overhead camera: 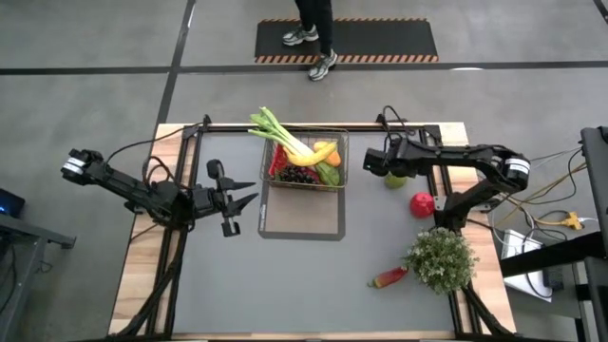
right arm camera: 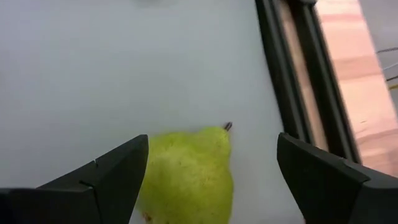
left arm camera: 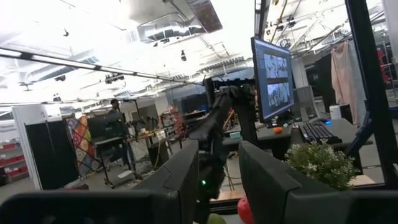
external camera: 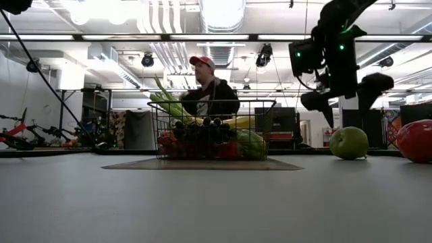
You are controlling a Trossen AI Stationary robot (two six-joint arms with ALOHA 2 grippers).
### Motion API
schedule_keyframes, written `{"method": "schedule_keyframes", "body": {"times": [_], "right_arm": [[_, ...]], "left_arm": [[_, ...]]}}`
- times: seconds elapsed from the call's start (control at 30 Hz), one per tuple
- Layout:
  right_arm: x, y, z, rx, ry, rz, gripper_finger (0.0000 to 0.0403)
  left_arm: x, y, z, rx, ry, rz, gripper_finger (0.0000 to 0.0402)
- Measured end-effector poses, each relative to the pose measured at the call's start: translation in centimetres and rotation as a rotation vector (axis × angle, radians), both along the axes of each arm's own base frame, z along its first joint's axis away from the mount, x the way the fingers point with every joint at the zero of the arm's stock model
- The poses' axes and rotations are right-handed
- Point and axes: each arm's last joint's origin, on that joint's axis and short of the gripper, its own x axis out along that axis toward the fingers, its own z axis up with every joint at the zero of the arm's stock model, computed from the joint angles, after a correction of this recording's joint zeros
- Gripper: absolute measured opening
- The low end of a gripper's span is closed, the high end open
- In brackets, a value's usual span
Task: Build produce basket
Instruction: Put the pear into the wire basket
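The wire basket point(overhead camera: 337, 142) stands at the far edge of the dark mat point(overhead camera: 302, 217) and holds a leek point(overhead camera: 277, 131), a banana point(overhead camera: 321, 152), dark grapes point(overhead camera: 298, 175) and red peppers point(overhead camera: 276, 161). A green pear point(overhead camera: 395, 180) lies on its side on the table, right of the basket. My right gripper point(right arm camera: 211, 155) hangs open above it, one finger on each side, clear of it in the low view point(external camera: 344, 94). My left gripper point(overhead camera: 249, 194) is held up left of the mat, open, with nothing between its fingers point(left arm camera: 219, 168).
A red apple point(overhead camera: 422, 203) lies near the pear. A bushy potted plant point(overhead camera: 440, 258) and a long red pepper sit at the near right. A person point(overhead camera: 313, 38) stands beyond the far edge. Bare grey table point(overhead camera: 266, 285) lies in front of the mat.
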Motion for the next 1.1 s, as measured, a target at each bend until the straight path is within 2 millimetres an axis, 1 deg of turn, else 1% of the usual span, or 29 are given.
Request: {"method": "schedule_keyframes", "body": {"times": [0.2, 0.4, 0.67, 0.77, 0.97, 1.1], "right_arm": [[0.4, 0.5, -1.7, 0.002, -0.044, 0.014, 0.0336], [0.2, 0.9, -3.0, 0.034, -0.018, 0.015, 0.0336], [0.5, 1.3, -3.6, 0.029, 0.008, 0.036, 0.0335], [0.7, 1.6, -3.6, 0.029, 0.008, 0.048, 0.0323], [0.8, 1.8, -3.6, 0.031, 0.008, 0.063, 0.028], [0.9, 1.9, -3.5, 0.036, 0.004, 0.074, 0.0275]], "left_arm": [[0.0, 0.1, 0.0, 0.011, 0.001, 0.007, 0.0098], [0.0, 0.0, 0.0, 0.023, 0.009, 0.01, 0.0098], [0.0, 0.0, 0.0, 0.023, 0.009, 0.01, 0.0098], [0.0, 0.0, 0.0, 0.023, 0.008, 0.01, 0.0098], [0.0, 0.0, 0.0, 0.023, 0.009, 0.01, 0.0098], [0.0, 0.0, 0.0, 0.023, 0.009, 0.01, 0.0098]]}}
